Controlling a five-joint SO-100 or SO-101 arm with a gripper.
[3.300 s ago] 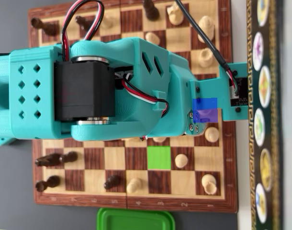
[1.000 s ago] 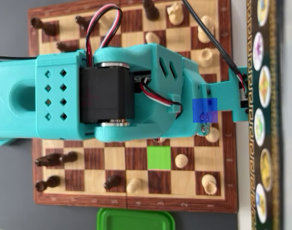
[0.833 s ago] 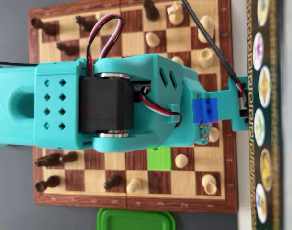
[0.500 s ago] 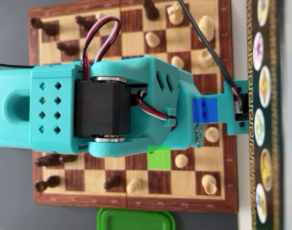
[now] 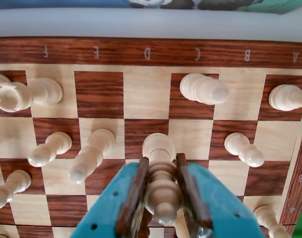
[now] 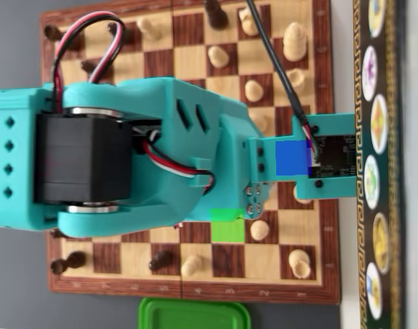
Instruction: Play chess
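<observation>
The pale turned-wood chess piece [image 5: 161, 171] sat at six o'clock in the wrist view, pinched round its ribbed stem by the teal gripper [image 5: 162, 218]. It looked light, rigid and smooth, likely to slip. The brown-and-cream wooden chessboard [image 5: 146, 52] spread outward, other pale pieces nearby.
</observation>
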